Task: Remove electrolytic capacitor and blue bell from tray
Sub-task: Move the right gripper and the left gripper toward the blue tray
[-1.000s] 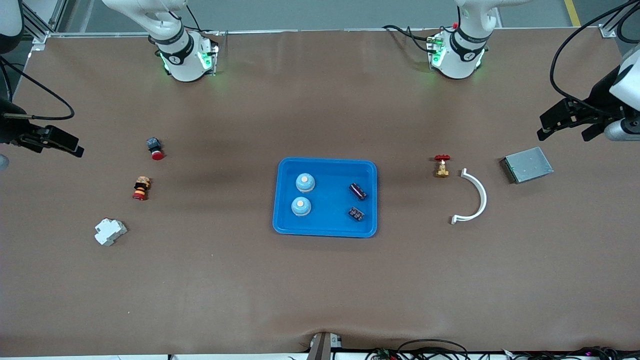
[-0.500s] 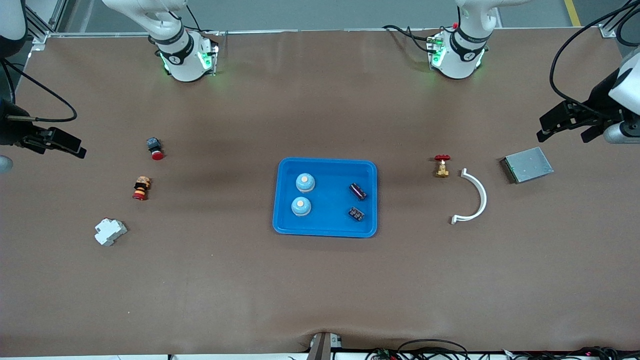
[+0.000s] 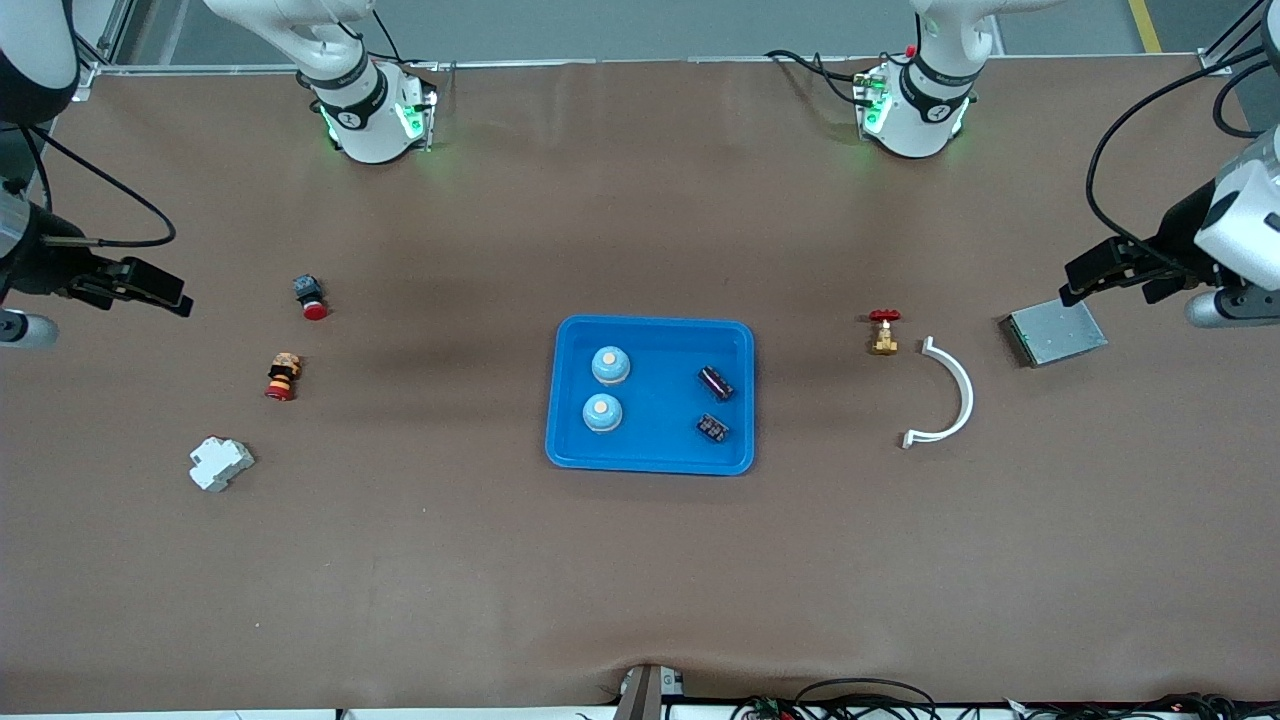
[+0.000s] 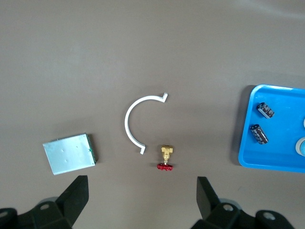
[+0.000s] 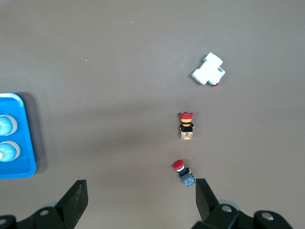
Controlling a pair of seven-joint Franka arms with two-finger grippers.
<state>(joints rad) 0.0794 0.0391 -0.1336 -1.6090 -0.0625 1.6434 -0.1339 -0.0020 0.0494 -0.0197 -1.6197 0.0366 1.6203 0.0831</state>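
1. A blue tray [image 3: 650,460] at mid-table holds two blue bells [image 3: 609,365] and two dark capacitors [image 3: 715,381].
2. The left gripper [image 3: 1105,275], fingers apart and empty, hovers over the table's left-arm end, well apart from the tray.
3. The right gripper [image 3: 140,285], fingers apart and empty, hovers over the right-arm end, equally distant.

Both arms are glossy white with black joint bands, and green lights glow on their round bases. Black cables loop from each wrist. The left end effector [image 3: 1110,270] and right end effector [image 3: 150,288] have black, wedge-shaped fingers.
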